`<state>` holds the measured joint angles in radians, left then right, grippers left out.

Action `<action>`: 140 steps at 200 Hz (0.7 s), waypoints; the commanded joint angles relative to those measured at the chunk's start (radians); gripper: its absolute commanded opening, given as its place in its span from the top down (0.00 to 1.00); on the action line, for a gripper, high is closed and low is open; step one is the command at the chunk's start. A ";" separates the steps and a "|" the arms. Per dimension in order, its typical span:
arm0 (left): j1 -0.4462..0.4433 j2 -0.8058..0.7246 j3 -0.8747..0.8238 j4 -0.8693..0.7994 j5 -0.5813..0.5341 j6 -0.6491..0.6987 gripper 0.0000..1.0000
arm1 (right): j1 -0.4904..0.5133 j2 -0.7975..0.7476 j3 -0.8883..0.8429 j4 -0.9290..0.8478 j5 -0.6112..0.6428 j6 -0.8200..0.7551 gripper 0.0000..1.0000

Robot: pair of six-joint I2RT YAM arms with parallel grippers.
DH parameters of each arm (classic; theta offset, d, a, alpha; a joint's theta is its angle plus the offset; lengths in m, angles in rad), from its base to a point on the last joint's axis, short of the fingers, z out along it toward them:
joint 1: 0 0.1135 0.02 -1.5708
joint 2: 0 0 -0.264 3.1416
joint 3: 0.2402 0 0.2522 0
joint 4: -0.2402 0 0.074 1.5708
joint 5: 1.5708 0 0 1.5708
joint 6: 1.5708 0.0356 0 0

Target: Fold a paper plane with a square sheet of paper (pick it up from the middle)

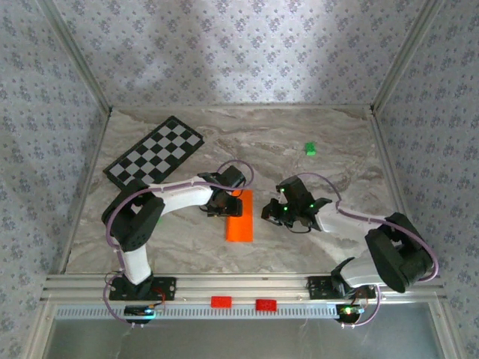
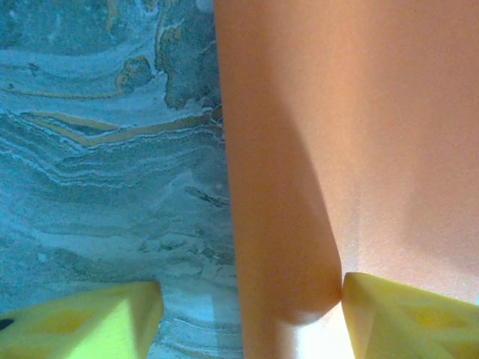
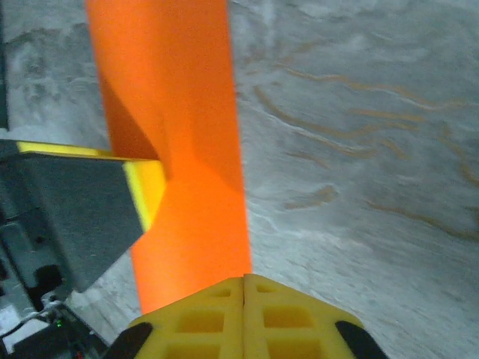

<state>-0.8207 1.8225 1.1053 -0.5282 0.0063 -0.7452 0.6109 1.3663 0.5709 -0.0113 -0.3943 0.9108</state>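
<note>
1. Marble-look worktop (image 1: 299, 247), patterned walls on three sides, arm bases along the near rail
2. Square sheet of paper (image 1: 241, 221) lies flat near mid-worktop between the two arms. It is already a narrow long strip, so it looks folded lengthwise, and it is not yet a pointed dart
3. Left tool (image 2: 251, 318) is spread and astride the strip's left long edge. One finger (image 2: 404, 314) presses down on the orange, the other finger (image 2: 82, 325) is over bare marble. It pins the sheet and pinches nothing
4. Right tool (image 3: 245, 307) has its fingers pressed together, tip at the strip's right long edge. No paper is visible between them; whether the tip touches the sheet can't be told
5. Step judged: creasing or flattening the lengthwise fold, left holding, right acting as a blunt pusher
6. Next move likely calls for running the closed tip along the fold while the left keeps the sheet from sliding. After that, a corner must be lifted for the nose folds. Thin paper, so it slips and buckles easily
7. Containers: no bin, tray or box seen. The checkered board (image 1: 155, 152), green block (image 1: 310, 149) and red blocks (image 1: 221, 301) sit loose, well apart from the paper
</note>
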 commanded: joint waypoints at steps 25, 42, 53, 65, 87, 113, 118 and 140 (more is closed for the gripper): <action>-0.017 0.120 -0.032 0.181 0.094 -0.004 0.33 | 0.023 0.087 0.047 0.074 -0.024 0.034 1.00; -0.017 0.119 -0.032 0.184 0.096 -0.012 0.33 | 0.026 0.092 0.047 0.063 0.004 0.046 1.00; -0.016 0.121 -0.032 0.184 0.096 -0.011 0.33 | 0.024 0.092 0.040 0.069 0.012 0.053 1.00; -0.017 0.121 -0.032 0.182 0.093 -0.016 0.33 | 0.023 0.095 0.035 0.083 0.006 0.057 1.00; -0.018 0.125 -0.033 0.186 0.099 -0.020 0.33 | 0.027 0.113 0.043 0.097 -0.015 0.059 1.00; -0.018 0.130 -0.033 0.183 0.103 -0.014 0.34 | 0.036 0.144 0.044 0.145 -0.035 0.075 1.00; -0.017 0.129 -0.033 0.183 0.103 -0.014 0.33 | 0.037 0.150 0.047 0.156 -0.039 0.078 1.00; -0.017 0.128 -0.038 0.183 0.102 -0.007 0.34 | 0.047 0.189 0.070 0.174 -0.053 0.080 1.00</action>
<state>-0.8204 1.8336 1.1065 -0.5285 0.0059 -0.7528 0.6434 1.5166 0.5953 0.1211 -0.4168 0.9730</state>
